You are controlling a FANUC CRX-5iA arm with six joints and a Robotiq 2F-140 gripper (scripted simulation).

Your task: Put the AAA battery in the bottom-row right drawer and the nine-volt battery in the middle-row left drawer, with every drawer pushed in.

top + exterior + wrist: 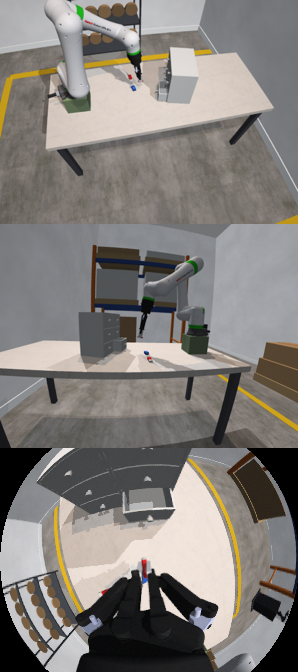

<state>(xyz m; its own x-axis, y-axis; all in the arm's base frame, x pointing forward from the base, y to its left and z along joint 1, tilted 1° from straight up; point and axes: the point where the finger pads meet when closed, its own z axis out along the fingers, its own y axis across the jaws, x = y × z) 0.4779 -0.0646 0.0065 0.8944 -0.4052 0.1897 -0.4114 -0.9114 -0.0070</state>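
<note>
Chest (182,74) on table (223,104), right of arm base (83,107)

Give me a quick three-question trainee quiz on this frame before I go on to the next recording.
1. True or false: the gripper is shut on nothing.
2. Which drawer of the chest stands pulled out, as you face the fronts? A) top left B) bottom right C) middle left
3. How many small loose items lie on the table between the arm's base and the chest?

Key
1. False: it is shut on the thin AAA battery, held above the table.
2. B, the open drawer.
3. Two: a blue item and a red item.
</note>
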